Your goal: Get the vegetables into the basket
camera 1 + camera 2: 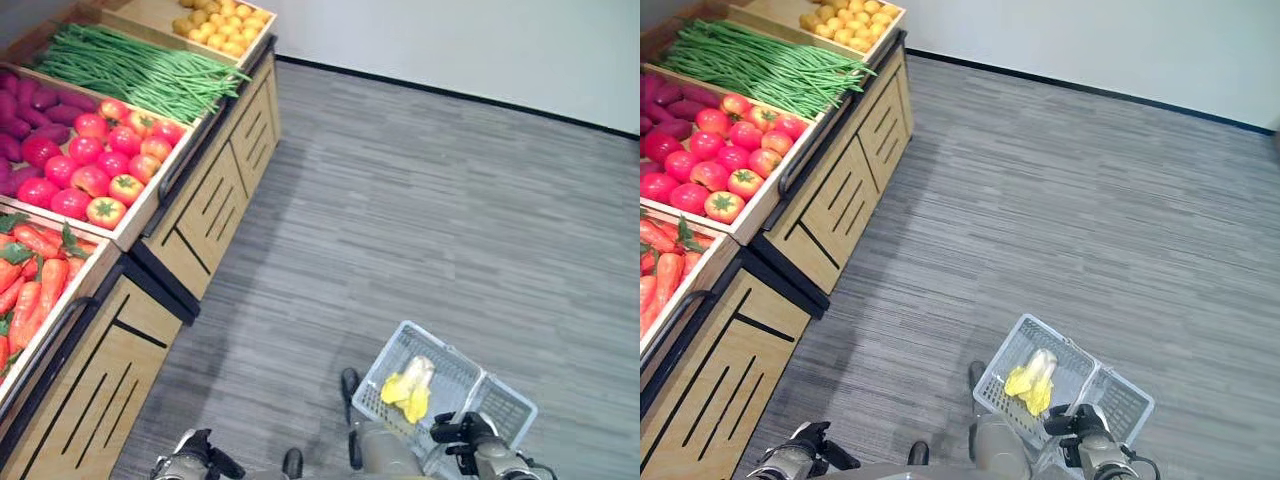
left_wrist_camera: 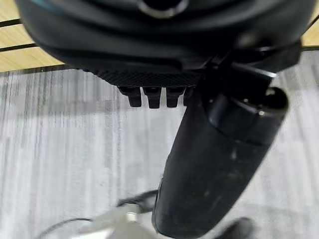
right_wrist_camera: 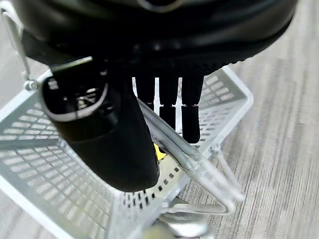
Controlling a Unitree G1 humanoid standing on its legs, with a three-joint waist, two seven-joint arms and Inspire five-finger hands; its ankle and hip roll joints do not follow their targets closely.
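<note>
A white wire basket (image 1: 381, 361) hangs low at my right side with a pale yellow leafy vegetable (image 1: 410, 388) lying in it. My right hand (image 1: 466, 433) is at the basket's near edge. In the right wrist view its fingers (image 3: 190, 117) curl round the basket's wire handle (image 3: 200, 168), over the mesh floor (image 3: 45, 164). My left hand (image 1: 196, 455) hangs at the lower left, beside the wooden stand. In the left wrist view its fingers (image 2: 151, 96) are open and hold nothing, with the thumb (image 2: 214, 164) over bare floor.
A wooden produce stand (image 1: 205, 215) runs along my left. Its bins hold carrots (image 1: 30, 280), tomatoes (image 1: 100, 165), purple roots (image 1: 20, 110), green beans (image 1: 130, 65) and small yellow produce (image 1: 220, 20). Grey floor (image 1: 430, 200) stretches ahead to a white wall.
</note>
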